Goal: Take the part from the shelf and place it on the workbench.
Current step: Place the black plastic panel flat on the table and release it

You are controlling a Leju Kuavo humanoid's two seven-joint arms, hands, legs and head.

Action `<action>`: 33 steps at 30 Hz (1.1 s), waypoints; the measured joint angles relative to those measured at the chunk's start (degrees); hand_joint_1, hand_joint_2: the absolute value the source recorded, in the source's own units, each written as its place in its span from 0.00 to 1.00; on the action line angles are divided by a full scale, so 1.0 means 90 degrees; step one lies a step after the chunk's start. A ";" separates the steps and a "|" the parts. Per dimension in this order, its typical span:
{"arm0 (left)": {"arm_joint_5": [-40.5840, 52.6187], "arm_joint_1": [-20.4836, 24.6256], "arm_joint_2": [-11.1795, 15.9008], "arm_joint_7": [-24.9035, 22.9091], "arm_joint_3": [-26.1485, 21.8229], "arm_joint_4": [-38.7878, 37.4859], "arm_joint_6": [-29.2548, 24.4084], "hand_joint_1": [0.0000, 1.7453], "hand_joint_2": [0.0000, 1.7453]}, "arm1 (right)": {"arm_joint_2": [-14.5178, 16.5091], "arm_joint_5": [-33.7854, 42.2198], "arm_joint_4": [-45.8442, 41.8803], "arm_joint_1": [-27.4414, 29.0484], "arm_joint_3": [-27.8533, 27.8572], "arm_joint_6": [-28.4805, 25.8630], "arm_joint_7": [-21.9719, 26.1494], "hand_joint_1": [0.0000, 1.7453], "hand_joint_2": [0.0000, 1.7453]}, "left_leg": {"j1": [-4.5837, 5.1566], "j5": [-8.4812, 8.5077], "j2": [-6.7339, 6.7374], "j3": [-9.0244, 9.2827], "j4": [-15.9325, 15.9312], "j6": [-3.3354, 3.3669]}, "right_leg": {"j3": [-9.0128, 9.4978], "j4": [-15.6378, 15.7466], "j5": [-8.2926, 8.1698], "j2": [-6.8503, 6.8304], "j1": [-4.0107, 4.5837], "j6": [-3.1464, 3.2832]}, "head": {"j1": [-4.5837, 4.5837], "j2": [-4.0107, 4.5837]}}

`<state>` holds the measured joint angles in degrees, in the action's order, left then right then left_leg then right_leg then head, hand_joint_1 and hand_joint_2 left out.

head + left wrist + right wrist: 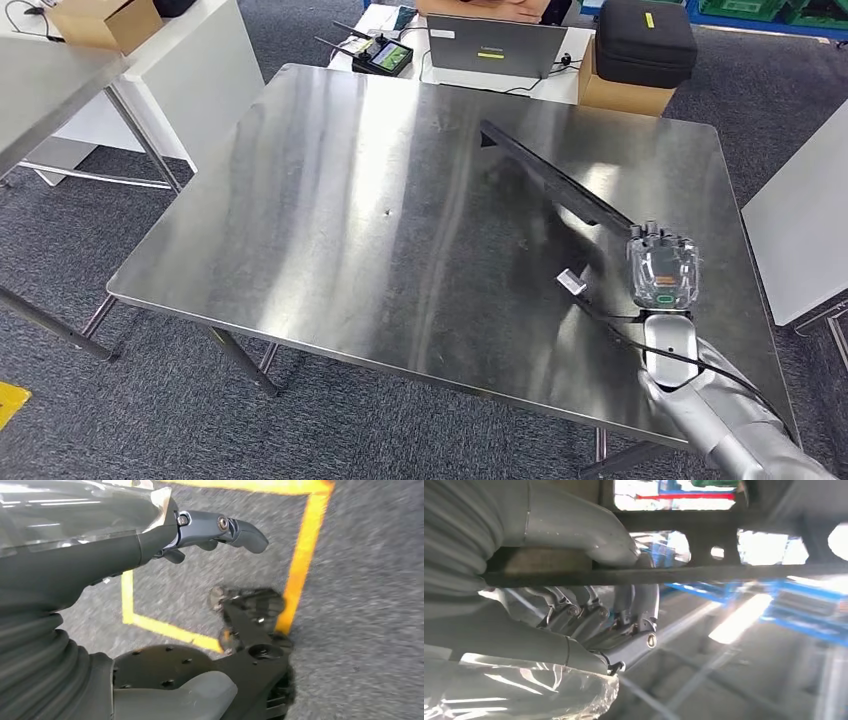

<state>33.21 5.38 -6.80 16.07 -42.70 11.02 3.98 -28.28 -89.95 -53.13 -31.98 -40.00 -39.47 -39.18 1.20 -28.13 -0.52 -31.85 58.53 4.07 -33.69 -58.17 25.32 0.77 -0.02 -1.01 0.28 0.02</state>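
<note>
The part [550, 178] is a long, flat black bar. My right hand [662, 268] grips its near end over the right side of the steel workbench [350, 200]. From there the bar runs away to the upper left, low above the steel; whether its far tip touches I cannot tell. In the right wrist view the part [724, 573] passes between the thumb and the curled fingers [634, 630] of my right hand [589, 605]. My left hand [100, 555] hangs over the grey carpet with its fingers [235, 530] apart and nothing in them.
Behind the workbench are a laptop [497, 45], a controller [383, 55] and a black case [645, 40] on a cardboard box [625, 95]. A white table [190, 70] stands at the left, a white panel [800, 220] at the right. Yellow tape [300, 560] marks the floor.
</note>
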 joint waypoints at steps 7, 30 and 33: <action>-0.0020 0.0047 0.0001 0.0145 0.0098 0.0000 0.0452 0.00 1.00 | 0.0486 0.0001 0.1466 -0.0692 -0.1313 -0.0014 -0.0085 0.75 0.75 | -0.0024 0.0018 -0.0006 -0.0011 -0.0003 -0.0041 | -0.0015 -0.0004 -0.0001 -0.0005 0.0017 0.0012 | 0.0001 0.0000; -0.0146 0.0041 0.0044 -0.0148 -0.0043 0.0002 0.0591 0.00 0.00 | 0.1238 0.0013 0.2407 -0.0889 -0.1708 -0.0066 -0.0087 0.00 0.00 | -0.0012 0.0002 0.0001 0.0005 -0.0003 -0.0063 | -0.0004 -0.0003 0.0009 -0.0004 0.0005 0.0011 | 0.0001 0.0000; -0.0139 0.0044 0.0044 -0.0149 -0.0044 0.0010 0.0617 0.00 0.00 | 0.1218 0.0015 0.2306 -0.0797 -0.1557 -0.0066 0.0008 0.00 0.00 | -0.0012 0.0002 0.0001 0.0006 -0.0002 -0.0063 | -0.0003 -0.0002 0.0009 -0.0004 0.0005 0.0011 | 0.0001 0.0000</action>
<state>31.96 5.77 -6.40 14.73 -43.10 11.11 9.53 -17.32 -89.81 -32.38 -39.15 -54.01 -40.06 -39.10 1.09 -28.11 -0.52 -31.80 58.51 3.50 -33.72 -58.20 25.40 0.73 0.03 -0.91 0.28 0.02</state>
